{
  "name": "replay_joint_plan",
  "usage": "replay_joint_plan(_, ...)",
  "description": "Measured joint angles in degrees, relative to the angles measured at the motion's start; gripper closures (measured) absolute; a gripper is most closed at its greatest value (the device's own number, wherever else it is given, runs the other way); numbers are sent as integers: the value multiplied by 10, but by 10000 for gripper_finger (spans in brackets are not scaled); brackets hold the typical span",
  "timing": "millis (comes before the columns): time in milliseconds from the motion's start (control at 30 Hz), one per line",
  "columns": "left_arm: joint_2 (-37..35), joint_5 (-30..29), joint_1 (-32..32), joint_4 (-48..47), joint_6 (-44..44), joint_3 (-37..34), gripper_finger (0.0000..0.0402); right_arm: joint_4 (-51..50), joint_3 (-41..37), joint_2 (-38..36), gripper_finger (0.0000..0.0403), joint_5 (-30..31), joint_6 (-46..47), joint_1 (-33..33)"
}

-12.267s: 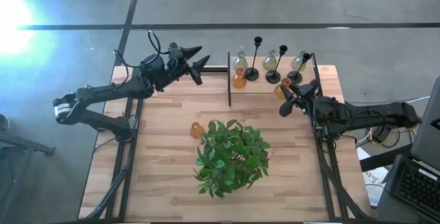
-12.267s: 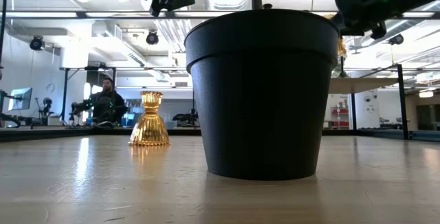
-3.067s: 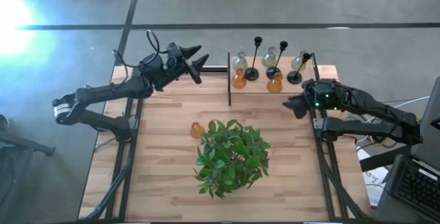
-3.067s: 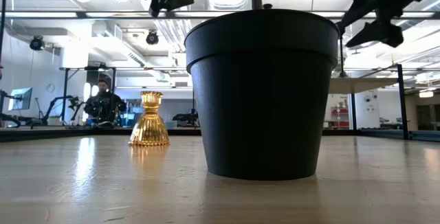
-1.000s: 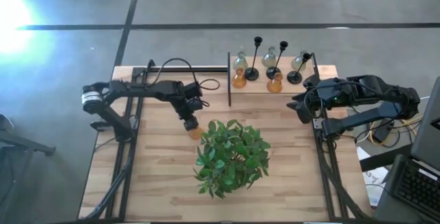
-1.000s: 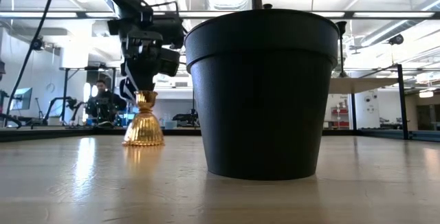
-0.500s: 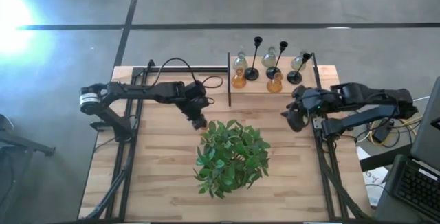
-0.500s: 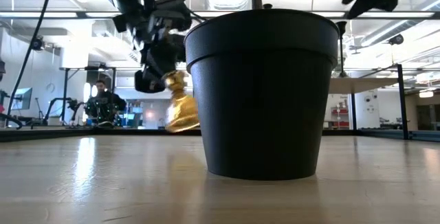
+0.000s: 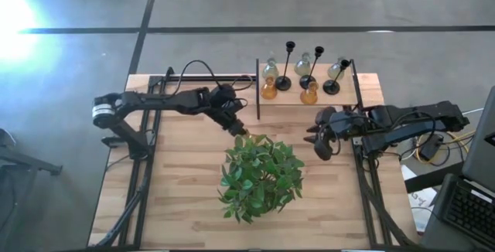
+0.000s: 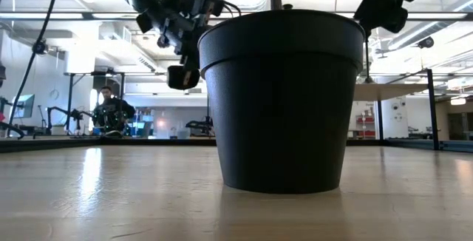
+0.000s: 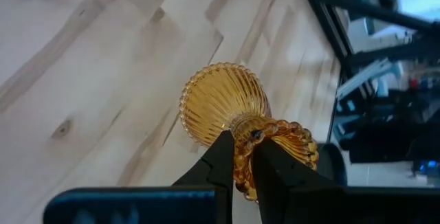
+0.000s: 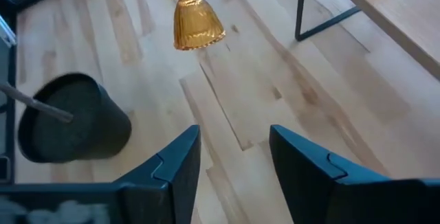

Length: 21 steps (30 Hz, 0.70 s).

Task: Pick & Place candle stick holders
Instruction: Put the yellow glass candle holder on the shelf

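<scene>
Above the tabletop [image 9: 178, 206], just beside the green plant [image 9: 261, 176], the left pincer [image 9: 240, 131] has lifted the last amber holder [image 11: 237, 117] clear of the wood; a second ago that holder stood on its base near the pot. Its fingers [image 11: 221, 163] are nearly shut, pinching the holder's beaded neck so the ribbed bulb hangs out ahead of them. Judging by this, the pick is done and the carry toward the raised shelf [image 9: 371, 90], where the other holders [image 9: 305, 70] are gathered, has begun. The right pincer [image 9: 319, 138] has swung in over the tabletop just right of the plant, jaws about half open and empty. The left wrist view gives the grip itself, which the high view hides beneath the arm. The right wrist view shows the amber holder hanging in the air over bare wood, while in the low view the black pot [image 10: 281, 100] hides it completely.
</scene>
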Motion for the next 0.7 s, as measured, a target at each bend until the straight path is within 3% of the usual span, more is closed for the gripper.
replay_joint_plan(400, 76, -43, -25, 75, -93, 49, 369, -1, 6, -2, 247, 0, -123, 0)
replay_joint_plan(700, 183, -51, -57, 71, -98, 198, 369, 45, 16, 13, 229, 5, -224, -1)
